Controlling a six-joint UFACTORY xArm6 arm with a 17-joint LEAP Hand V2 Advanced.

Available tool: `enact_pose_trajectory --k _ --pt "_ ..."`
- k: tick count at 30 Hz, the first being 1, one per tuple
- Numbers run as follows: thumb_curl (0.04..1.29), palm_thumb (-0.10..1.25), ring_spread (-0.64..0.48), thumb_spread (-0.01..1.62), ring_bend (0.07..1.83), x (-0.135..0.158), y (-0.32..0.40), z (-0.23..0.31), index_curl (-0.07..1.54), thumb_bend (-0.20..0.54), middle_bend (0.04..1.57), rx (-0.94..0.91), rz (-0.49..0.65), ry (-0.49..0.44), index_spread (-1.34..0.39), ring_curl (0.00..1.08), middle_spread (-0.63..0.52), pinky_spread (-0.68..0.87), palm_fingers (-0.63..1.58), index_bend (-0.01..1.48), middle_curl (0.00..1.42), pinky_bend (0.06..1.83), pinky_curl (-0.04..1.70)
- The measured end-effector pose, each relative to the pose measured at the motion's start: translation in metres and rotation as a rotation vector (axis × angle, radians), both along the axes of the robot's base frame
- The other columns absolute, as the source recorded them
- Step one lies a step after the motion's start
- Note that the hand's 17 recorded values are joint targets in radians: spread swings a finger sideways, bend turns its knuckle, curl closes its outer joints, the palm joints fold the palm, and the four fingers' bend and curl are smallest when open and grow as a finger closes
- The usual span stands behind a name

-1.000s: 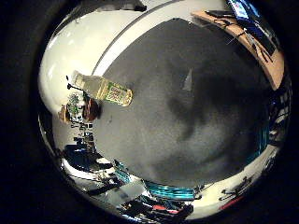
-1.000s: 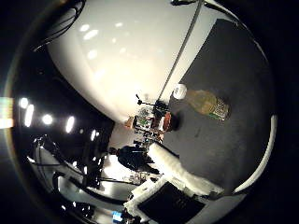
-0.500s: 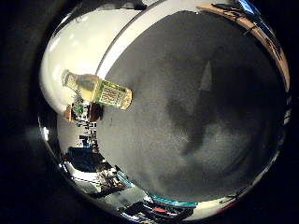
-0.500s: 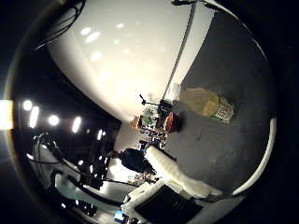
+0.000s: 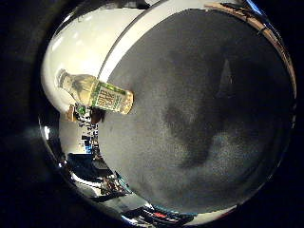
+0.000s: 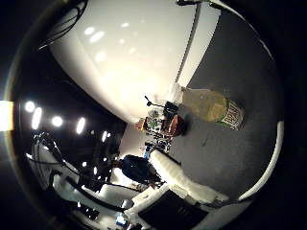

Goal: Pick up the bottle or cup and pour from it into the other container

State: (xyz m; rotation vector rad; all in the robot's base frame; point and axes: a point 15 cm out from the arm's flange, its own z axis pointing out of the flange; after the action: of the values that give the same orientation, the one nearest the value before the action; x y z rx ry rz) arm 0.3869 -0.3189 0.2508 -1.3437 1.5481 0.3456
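A clear bottle (image 5: pixel 97 94) of yellow-green liquid, with a pale cap and a green label, stands upright on the dark grey table (image 5: pixel 204 85) near its edge. My right hand (image 6: pixel 180 177) shows as one white finger stretched out straight above the table, pointing to one side of the bottle and well short of it. Nothing is held. Just past the bottle at the table's edge sits a small brown thing (image 6: pixel 173 124); I cannot tell what it is. No second container is clearly in view.
A white strip (image 5: pixel 128 42) borders the table's edge beside the bottle, with a pale wall (image 6: pixel 129 57) beyond. The hand's shadow (image 5: pixel 190 137) falls on the middle of the table. Dark room clutter and lamps (image 6: pixel 57 122) lie off the table.
The bottle looks larger in both views than a second ago: the palm has come closer to it. The bottle itself stands where it was.
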Motion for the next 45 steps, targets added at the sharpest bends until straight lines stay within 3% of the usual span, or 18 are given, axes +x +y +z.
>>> enact_pose_trajectory --k 24,45 --pt "0.31 0.48 0.13 0.96 0.38 0.036 0.051 -0.014 0.28 -0.029 0.27 0.018 0.117 0.010 -0.24 0.24 0.07 0.40 0.14 0.16 0.34 0.70 0.01" --pt "0.31 0.48 0.13 0.96 0.43 0.067 0.105 -0.026 0.29 -0.029 0.30 0.008 0.214 0.032 -0.20 0.24 0.05 0.39 0.28 0.17 0.35 0.65 0.00"
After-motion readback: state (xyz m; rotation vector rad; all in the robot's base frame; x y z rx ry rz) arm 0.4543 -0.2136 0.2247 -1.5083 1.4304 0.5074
